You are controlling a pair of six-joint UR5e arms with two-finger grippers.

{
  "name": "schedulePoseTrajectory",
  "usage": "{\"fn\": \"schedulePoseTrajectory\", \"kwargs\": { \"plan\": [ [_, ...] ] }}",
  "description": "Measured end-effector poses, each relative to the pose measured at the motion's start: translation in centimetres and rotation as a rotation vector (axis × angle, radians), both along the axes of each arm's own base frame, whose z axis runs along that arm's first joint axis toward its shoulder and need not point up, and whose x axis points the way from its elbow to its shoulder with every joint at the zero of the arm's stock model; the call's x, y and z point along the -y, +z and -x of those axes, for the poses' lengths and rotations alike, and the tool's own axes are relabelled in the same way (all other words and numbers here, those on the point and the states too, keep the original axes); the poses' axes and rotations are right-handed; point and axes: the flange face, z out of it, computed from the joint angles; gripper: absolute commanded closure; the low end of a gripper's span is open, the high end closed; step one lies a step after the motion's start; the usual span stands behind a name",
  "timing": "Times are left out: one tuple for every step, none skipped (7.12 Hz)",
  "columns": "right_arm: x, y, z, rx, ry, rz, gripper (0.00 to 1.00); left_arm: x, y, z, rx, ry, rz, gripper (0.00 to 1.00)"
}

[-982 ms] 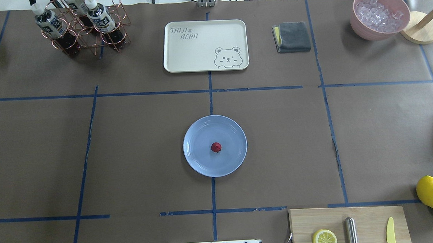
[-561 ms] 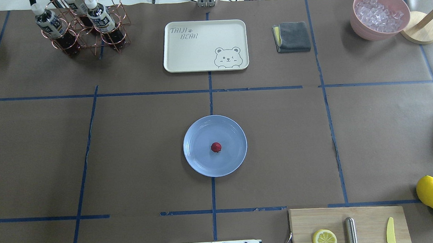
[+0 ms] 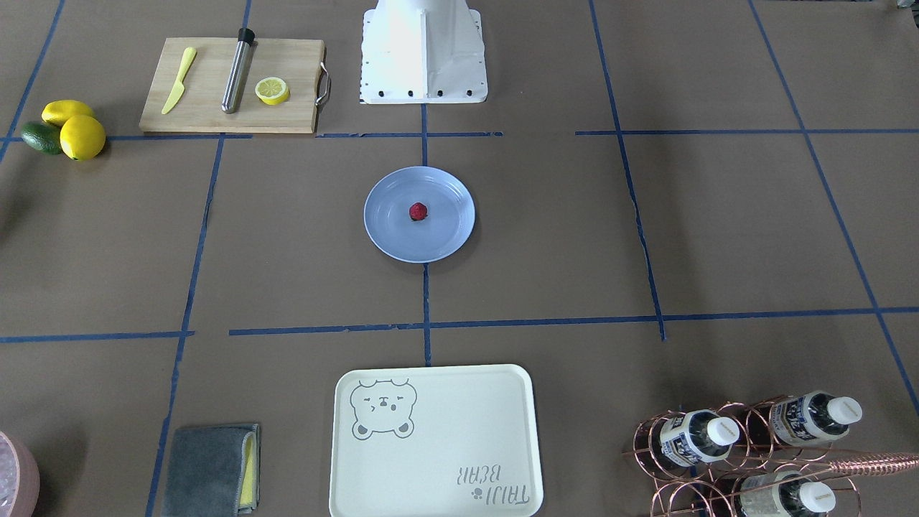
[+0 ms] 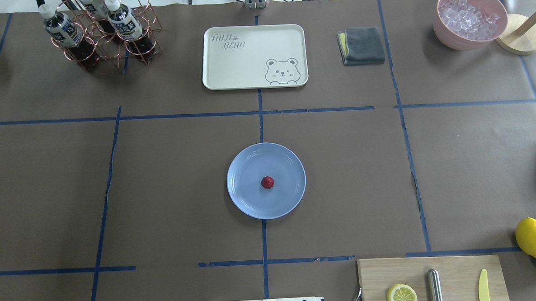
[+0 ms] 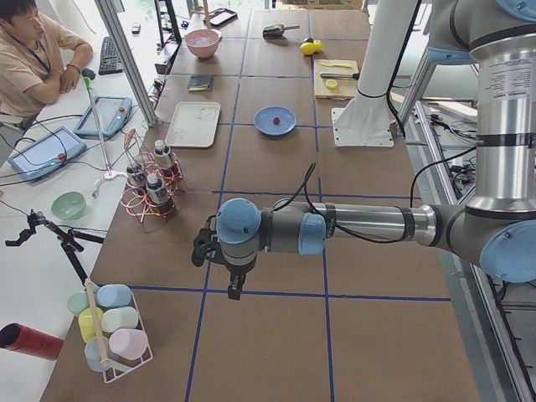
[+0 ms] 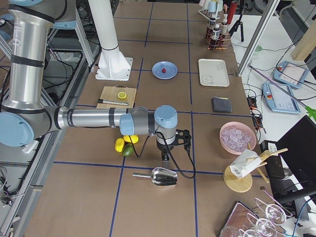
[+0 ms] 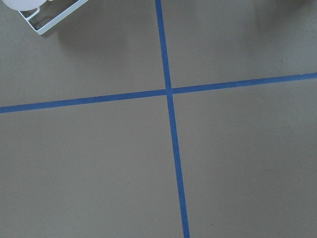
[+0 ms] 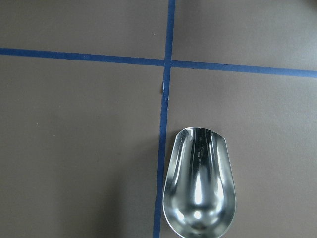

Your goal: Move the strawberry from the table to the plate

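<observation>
The small red strawberry (image 4: 267, 182) (image 3: 418, 211) lies near the middle of the round light blue plate (image 4: 245, 201) (image 3: 388, 237), which sits at the centre of the brown-paper table (image 4: 160, 173). Neither gripper shows in the overhead or front views. In the exterior left view my left gripper (image 5: 235, 288) hangs over bare table far from the plate (image 5: 287, 128). The exterior right view has my right gripper (image 6: 165, 159) just above a metal scoop (image 6: 164, 177), also far from the plate (image 6: 172, 74). I cannot tell whether either gripper is open or shut.
A cream bear-print tray (image 4: 254, 56), grey cloth (image 4: 362, 45), pink bowl of ice (image 4: 469, 17) and copper bottle rack (image 4: 102, 33) line the far side. A cutting board (image 4: 432, 281) with a lemon half (image 4: 401, 295) and lemons (image 4: 533, 237) sit near right. A person (image 5: 33, 59) sits beyond the table.
</observation>
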Motion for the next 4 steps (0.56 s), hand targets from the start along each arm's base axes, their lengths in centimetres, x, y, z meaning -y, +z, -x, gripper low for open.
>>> {"fn": "schedulePoseTrajectory", "kwargs": {
  "plan": [
    [-0.08,0.39,-0.04,-0.003,-0.002,0.005,0.00,0.05,-0.07,-0.01,-0.002,0.000,-0.002,0.00],
    [-0.12,0.71,-0.07,-0.004,-0.003,0.009,0.00,0.08,-0.10,-0.01,-0.002,0.000,-0.003,0.00],
    [-0.14,0.91,-0.06,-0.003,-0.002,0.015,0.00,0.13,-0.16,-0.01,-0.002,0.000,-0.004,0.00],
    [-0.11,1.15,-0.02,-0.002,0.000,0.022,0.00,0.22,-0.26,0.00,-0.002,0.000,-0.008,0.00]
  ]
}}
